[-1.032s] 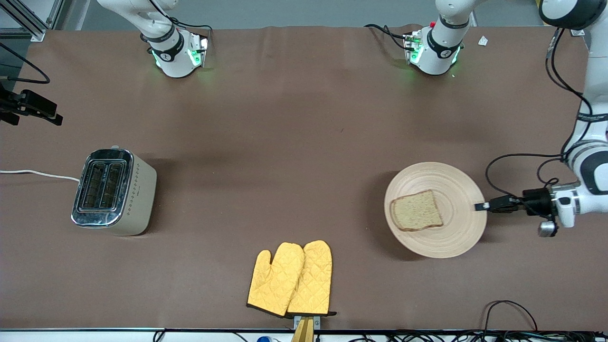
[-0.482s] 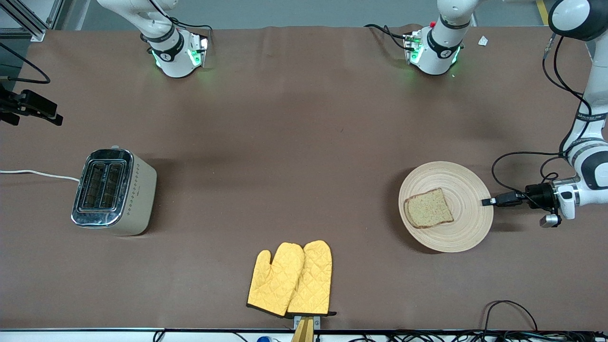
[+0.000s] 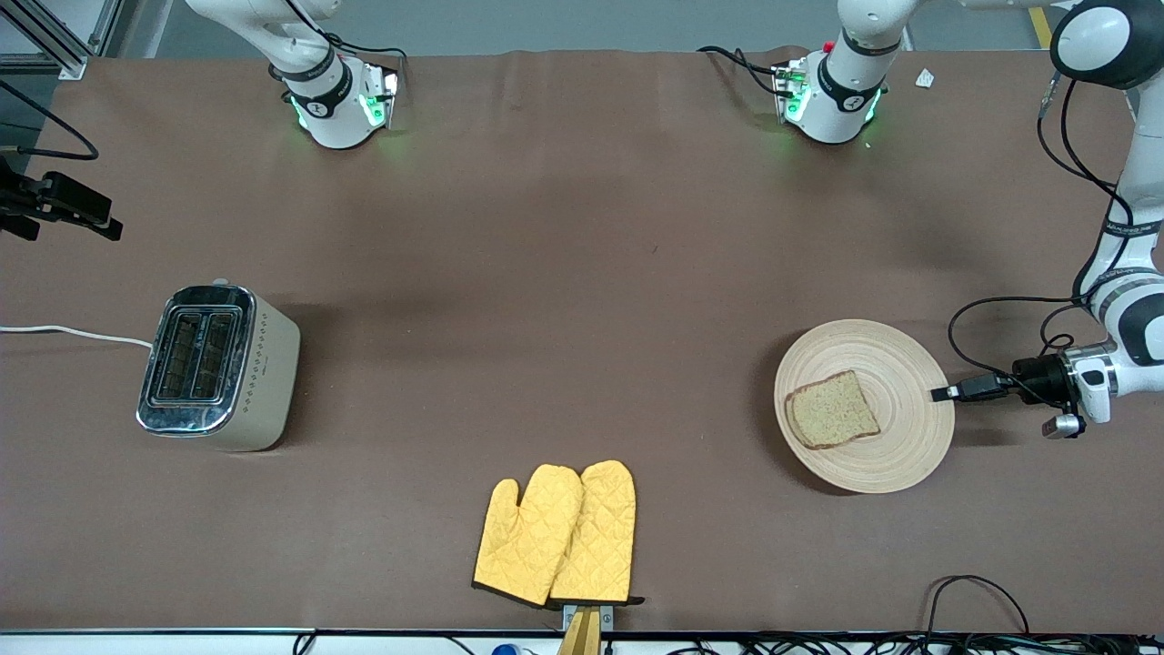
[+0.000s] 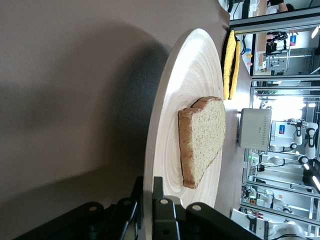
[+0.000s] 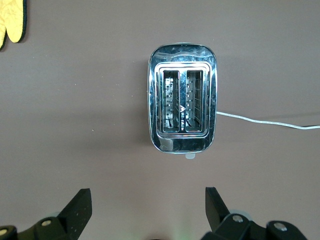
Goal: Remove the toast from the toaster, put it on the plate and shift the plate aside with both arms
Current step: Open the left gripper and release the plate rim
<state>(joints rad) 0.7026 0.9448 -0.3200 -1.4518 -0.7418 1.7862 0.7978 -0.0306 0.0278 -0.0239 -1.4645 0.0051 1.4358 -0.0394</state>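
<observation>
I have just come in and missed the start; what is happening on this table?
The left gripper is shut on the rim of the plate, which carries the toast, at the left arm's end of the table. The toaster stands empty at the right arm's end. The right gripper waits above it, jaws open.

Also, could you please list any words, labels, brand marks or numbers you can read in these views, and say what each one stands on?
No text can be read with certainty.
Toaster: a small dark mark on its side, too small to read.
Toaster slots, right wrist view: a white triangle sign, with tiny print under it too small to read.
Left arm: a line of print on its black band, too small to read.
</observation>
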